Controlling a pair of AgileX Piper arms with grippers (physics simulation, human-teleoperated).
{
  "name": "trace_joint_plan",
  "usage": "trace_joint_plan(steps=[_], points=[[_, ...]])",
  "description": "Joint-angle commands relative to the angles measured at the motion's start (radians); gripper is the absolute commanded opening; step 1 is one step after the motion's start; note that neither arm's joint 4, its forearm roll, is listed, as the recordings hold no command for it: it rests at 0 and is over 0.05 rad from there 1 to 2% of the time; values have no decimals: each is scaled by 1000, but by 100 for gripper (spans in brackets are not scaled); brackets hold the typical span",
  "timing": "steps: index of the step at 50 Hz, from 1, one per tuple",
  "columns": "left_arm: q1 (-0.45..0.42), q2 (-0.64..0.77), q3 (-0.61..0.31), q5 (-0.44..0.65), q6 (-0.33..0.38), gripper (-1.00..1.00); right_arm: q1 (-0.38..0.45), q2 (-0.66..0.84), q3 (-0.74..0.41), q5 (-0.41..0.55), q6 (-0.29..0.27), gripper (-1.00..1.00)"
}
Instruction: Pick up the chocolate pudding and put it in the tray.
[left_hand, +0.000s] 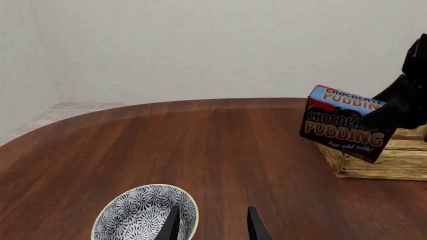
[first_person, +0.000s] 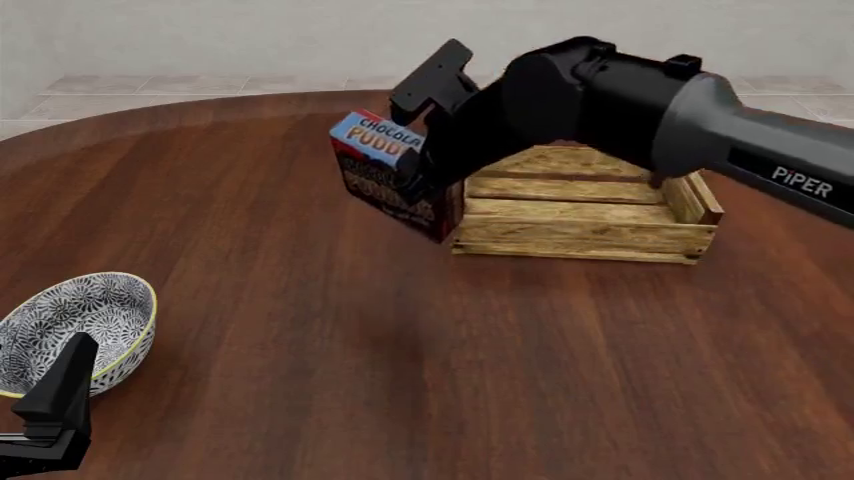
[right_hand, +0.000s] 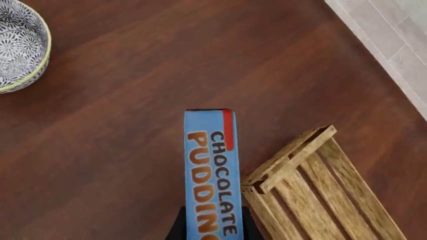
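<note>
Front view shows the right gripper (first_person: 424, 150) clamped on the chocolate pudding (first_person: 380, 170), which hangs tilted in the air above the table (first_person: 334, 340), just beside the left end of the tray (first_person: 587, 225) and not inside it. Right wrist view looks down the carton's blue top (right_hand: 212, 175), with black fingers either side at its lower end and the tray's corner post (right_hand: 290, 160) close by. Left gripper (left_hand: 212, 225) sits low near the blue-and-white bowl (left_hand: 137, 215), its fingers parted and grasping nothing, well apart from the pudding
</note>
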Motion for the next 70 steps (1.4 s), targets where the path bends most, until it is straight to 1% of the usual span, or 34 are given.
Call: trace_joint_plan(steps=[1,9,27,32,34,39,47,61,70], points=[[0,0,0,0,0,100,-41,-46,-53,60,-21,-100],[0,0,0,0,0,100,-76,-63,-69,71,-34,-100],[0,0,0,0,0,100,-144,-88,-90,77,-42,-100],[0,0,0,0,0,100,-158,-90,-84,71,-36,-100],[0,0,0,0,0,100,-166,-90,-79,67,-43,-100],[0,0,0,0,0,100,-186,-90,-92,69,-38,-100],[0,0,0,0,0,100,-211,-91,-80,57,-44,-100],[0,0,0,0,0,100,-258,-83,-96,55,-44,-100],[0,0,0,0,0,100,-275,-81,-95,53,-40,-100]])
